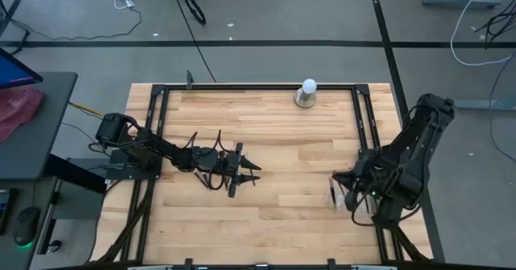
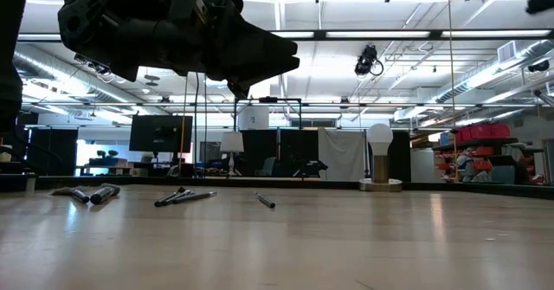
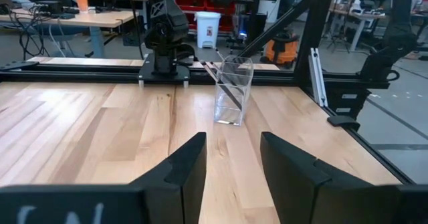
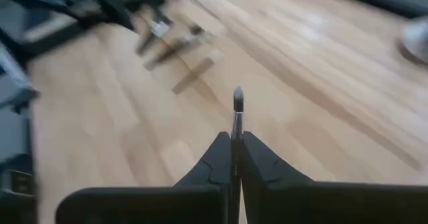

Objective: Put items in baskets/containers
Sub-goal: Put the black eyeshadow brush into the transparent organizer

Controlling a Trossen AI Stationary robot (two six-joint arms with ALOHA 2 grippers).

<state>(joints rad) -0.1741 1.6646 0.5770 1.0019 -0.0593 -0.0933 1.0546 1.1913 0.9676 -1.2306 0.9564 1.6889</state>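
Several dark makeup brushes (image 1: 211, 167) lie flat on the wooden table around my left gripper (image 1: 247, 172), and they show again in the low view (image 2: 183, 196). My left gripper (image 3: 231, 164) is open, hovers above the table and points toward the clear organiser (image 3: 233, 90), which stands upright with a few brushes leaning inside. My right gripper (image 1: 339, 178) is near the table's right edge, close by the organiser (image 1: 333, 193). In the right wrist view, the right gripper (image 4: 237, 144) is shut on a thin brush (image 4: 237, 102). My right gripper pinches a thin brush between its two fingertips. The brush runs along the fingers, and its metal-collared end (image 4: 237, 98) sticks out a short way past them. It is lifted clear of the table. The rest of the handle shows between the fingers.
A white ball on a round metal base (image 1: 306, 93) stands at the table's far edge. A black frame rail (image 1: 360, 125) borders the table. Bare wood (image 1: 282, 222) stretches between the two arms and toward the near edge.
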